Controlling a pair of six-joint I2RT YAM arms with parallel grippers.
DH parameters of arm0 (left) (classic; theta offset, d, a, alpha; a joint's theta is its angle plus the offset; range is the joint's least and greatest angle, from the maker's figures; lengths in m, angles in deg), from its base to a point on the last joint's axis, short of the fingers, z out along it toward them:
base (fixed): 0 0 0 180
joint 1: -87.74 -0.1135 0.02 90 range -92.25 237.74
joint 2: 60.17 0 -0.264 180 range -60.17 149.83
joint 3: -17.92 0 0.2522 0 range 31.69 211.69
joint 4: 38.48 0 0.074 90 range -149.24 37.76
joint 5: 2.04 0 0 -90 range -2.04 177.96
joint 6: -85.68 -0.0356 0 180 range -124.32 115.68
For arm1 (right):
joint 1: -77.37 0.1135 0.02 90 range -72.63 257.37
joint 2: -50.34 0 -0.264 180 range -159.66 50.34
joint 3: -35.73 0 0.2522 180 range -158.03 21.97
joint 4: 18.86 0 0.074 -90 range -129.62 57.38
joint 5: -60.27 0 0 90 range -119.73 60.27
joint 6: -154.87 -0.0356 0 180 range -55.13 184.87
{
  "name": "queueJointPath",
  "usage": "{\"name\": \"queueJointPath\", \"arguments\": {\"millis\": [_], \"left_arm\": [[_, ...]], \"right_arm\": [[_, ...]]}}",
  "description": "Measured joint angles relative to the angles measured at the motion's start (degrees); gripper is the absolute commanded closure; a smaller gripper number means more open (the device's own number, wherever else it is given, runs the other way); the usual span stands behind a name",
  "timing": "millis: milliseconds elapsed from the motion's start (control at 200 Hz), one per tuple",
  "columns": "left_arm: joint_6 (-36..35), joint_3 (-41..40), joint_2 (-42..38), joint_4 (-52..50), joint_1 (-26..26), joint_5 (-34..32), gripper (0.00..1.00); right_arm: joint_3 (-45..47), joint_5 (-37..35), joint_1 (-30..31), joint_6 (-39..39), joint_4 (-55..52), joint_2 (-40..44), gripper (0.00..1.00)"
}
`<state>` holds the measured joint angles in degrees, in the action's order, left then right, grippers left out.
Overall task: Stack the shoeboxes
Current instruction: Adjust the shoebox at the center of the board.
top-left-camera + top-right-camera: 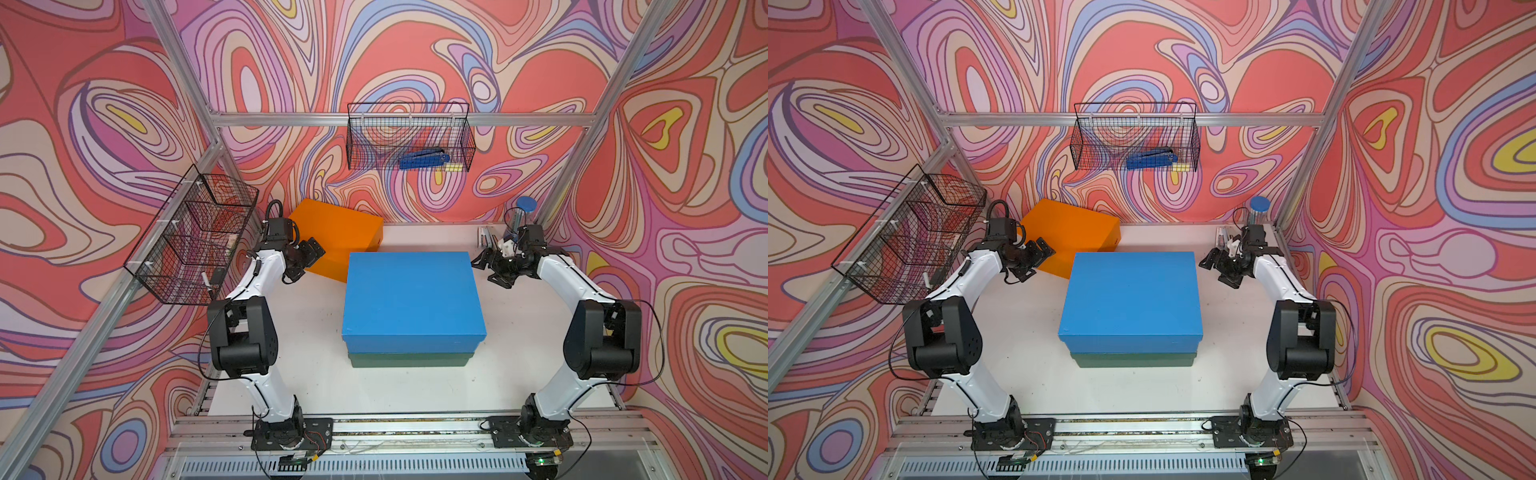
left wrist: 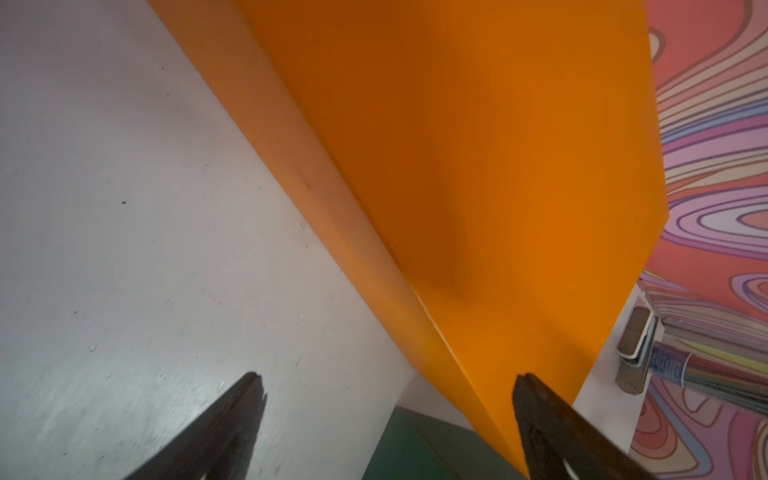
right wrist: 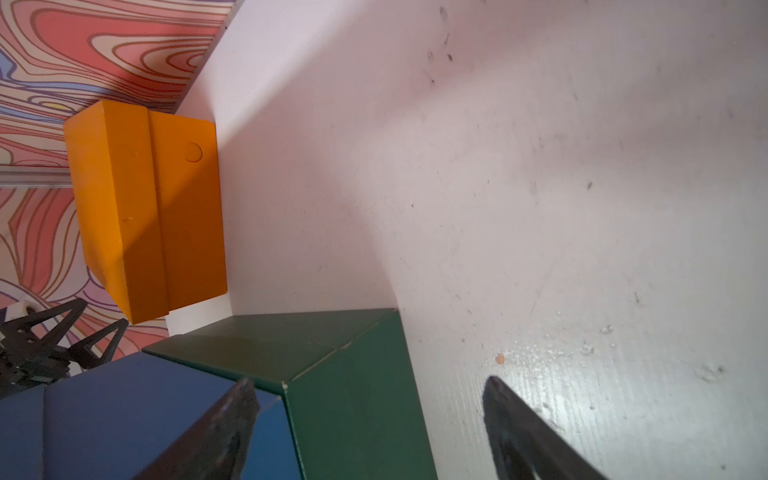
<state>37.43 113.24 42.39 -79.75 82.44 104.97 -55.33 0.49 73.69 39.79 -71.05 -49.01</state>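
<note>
The blue shoebox (image 1: 411,299) (image 1: 1131,299) lies on top of the dark green shoebox (image 1: 411,359) (image 1: 1133,359) in the middle of the white table. The orange shoebox (image 1: 345,232) (image 1: 1075,232) sits behind them at the back left, turned at an angle. My left gripper (image 1: 305,266) (image 2: 388,382) hangs open at the orange box's (image 2: 478,166) near left edge, holding nothing. My right gripper (image 1: 486,272) (image 3: 368,382) is open beside the stack's back right corner, over the bare table, empty.
A black wire basket (image 1: 409,137) with a blue stapler (image 1: 424,160) hangs on the back wall. Another wire basket (image 1: 195,237) hangs on the left frame. A blue-lidded jar (image 1: 524,212) stands in the back right corner. Bare table (image 1: 311,332) flanks the stack.
</note>
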Motion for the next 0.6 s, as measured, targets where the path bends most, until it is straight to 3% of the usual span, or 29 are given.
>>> {"name": "queueJointPath", "arguments": {"millis": [250, 491, 596], "left_arm": [[6.93, -2.56, 0.15, 10.25, 0.07, -2.73, 0.02], [10.67, -2.56, 3.69, 13.97, 0.5, -4.11, 0.2], [12.66, -2.56, 5.75, 15.1, 1.95, -4.63, 0.33]], "right_arm": [[-1.86, 0.46, 0.0, 0.44, -0.9, -2.23, 0.12], [-2.67, 1.44, 0.0, 0.66, -1.25, -5.49, 0.12], [-3.02, 1.97, 0.0, 0.83, -1.55, -5.55, 0.12]]}}
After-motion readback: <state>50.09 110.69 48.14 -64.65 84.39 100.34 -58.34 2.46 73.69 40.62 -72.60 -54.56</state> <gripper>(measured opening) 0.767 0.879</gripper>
